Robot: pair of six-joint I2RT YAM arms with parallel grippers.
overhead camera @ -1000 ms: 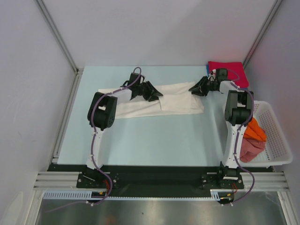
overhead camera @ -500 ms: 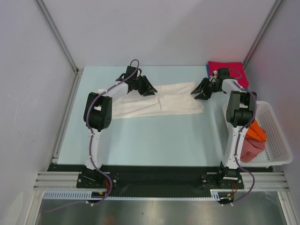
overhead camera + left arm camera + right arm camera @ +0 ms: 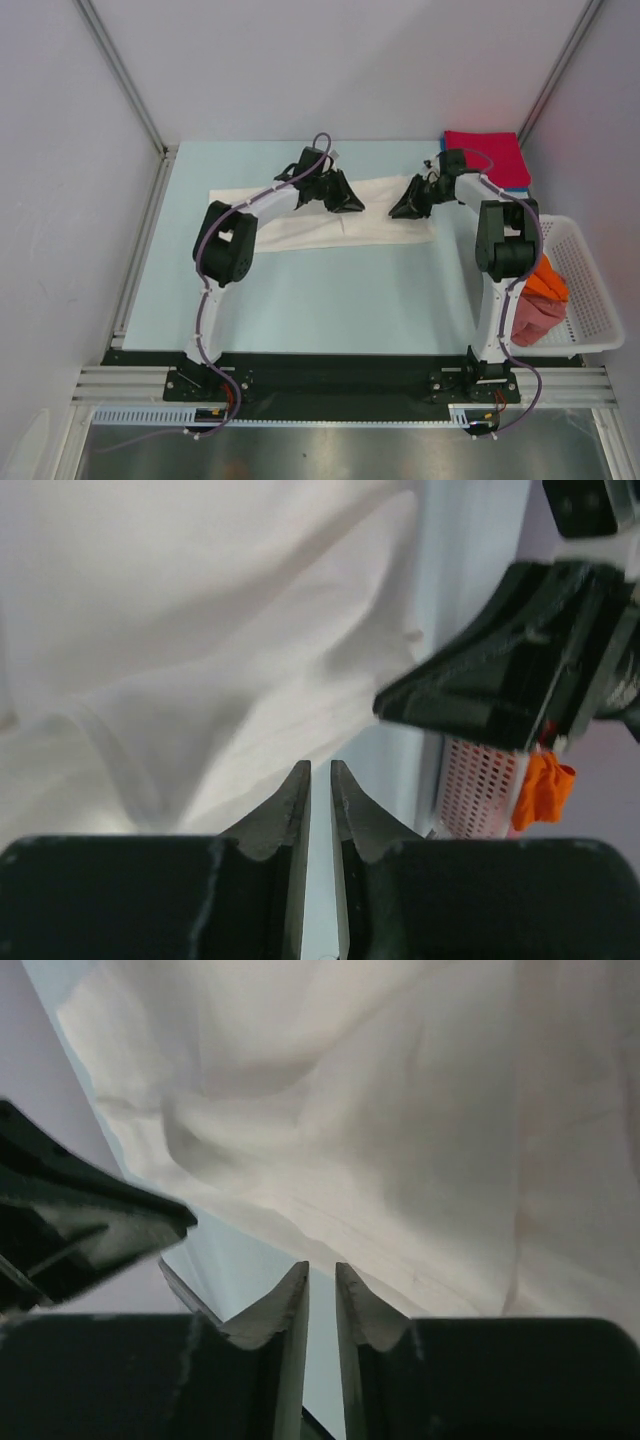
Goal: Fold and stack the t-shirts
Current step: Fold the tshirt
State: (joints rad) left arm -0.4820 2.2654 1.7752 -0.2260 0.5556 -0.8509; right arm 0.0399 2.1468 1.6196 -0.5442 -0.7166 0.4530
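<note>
Lying left-right, white t-shirt [image 3: 300,229] is under left claw [image 3: 352,204] and right claw [image 3: 398,211].

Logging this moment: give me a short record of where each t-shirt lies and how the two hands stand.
white t-shirt: folded into a long band across the far half of the table
left hand: low over the band, right of its middle; fingers nearly together, no cloth seen between them
right hand: low over the band's right end; fingers nearly together too
stack: red t-shirt folded on a blue t-shirt, far right corner
basket: right edge; holds an orange t-shirt and a pinkish-red t-shirt, both bunched
</note>
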